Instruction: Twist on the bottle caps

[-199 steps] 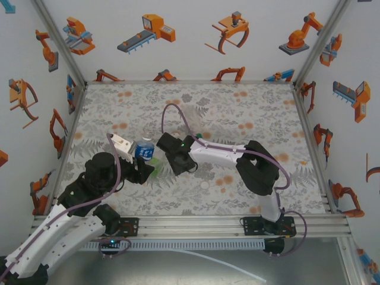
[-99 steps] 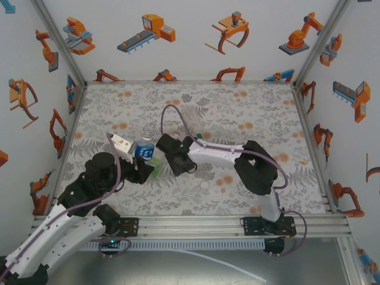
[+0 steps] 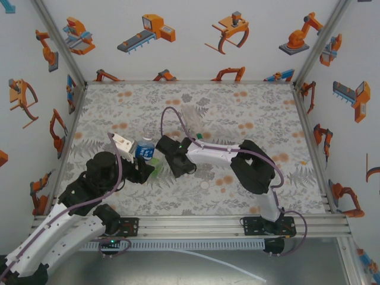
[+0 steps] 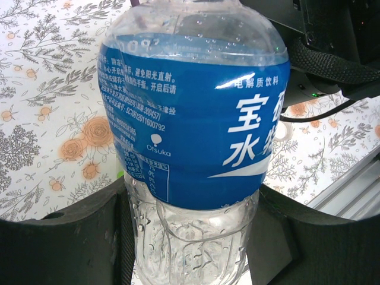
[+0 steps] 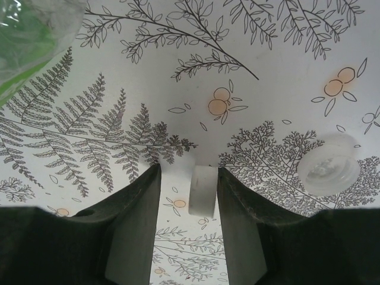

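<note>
The left gripper is being held closed on the blue-label bottle, with a dark finger pressing on each side of its clear lower body. The bottle is being kept upright, left of the table's centre in the top view, and its label is facing the wrist camera.

The right gripper is being held low over the table, just to the right of that bottle, its jaws standing narrowly apart. A white cap is being seen on edge between them. It is lying against the finger at the right of the wrist view, and a gap is being left to the other finger, so whether it is being gripped cannot be told.

A second cap, whitish, is lying flat on the floral print near the right gripper. The green bottle is being caught at the upper left corner of the right wrist view
</note>
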### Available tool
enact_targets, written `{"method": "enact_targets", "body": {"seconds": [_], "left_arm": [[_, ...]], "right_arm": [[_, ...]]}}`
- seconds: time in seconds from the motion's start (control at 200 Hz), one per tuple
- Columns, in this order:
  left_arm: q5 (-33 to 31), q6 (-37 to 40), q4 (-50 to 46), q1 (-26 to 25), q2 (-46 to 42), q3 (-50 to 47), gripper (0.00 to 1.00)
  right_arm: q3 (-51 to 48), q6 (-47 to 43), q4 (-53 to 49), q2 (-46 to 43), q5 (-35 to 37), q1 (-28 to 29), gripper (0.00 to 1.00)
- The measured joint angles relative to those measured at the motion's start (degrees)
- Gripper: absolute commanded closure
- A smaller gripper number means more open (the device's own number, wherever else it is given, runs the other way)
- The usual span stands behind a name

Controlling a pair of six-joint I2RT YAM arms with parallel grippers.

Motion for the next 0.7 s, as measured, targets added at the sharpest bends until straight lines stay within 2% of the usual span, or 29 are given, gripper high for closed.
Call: {"method": "enact_targets", "body": {"seconds": [0.23,0.461,0.701], "left_arm": [[0.00,0.02,0.44,0.00,0.35,-0.11,0.99],[0.02,0.04,1.75,0.04,1.92,-0.22,0.99],[0.04,0.24,3.39,0.04,3.80,-0.26,0.99]], "right_arm": [[-0.63,0.37,1.88,0.07,-1.81,-0.02,0.79],[-5.81,1.99,7.02,-3.15,-5.97,-1.68,0.79],[-17.31,6.86,18.12,-9.42,-16.76,-6.32,0.76]]}}
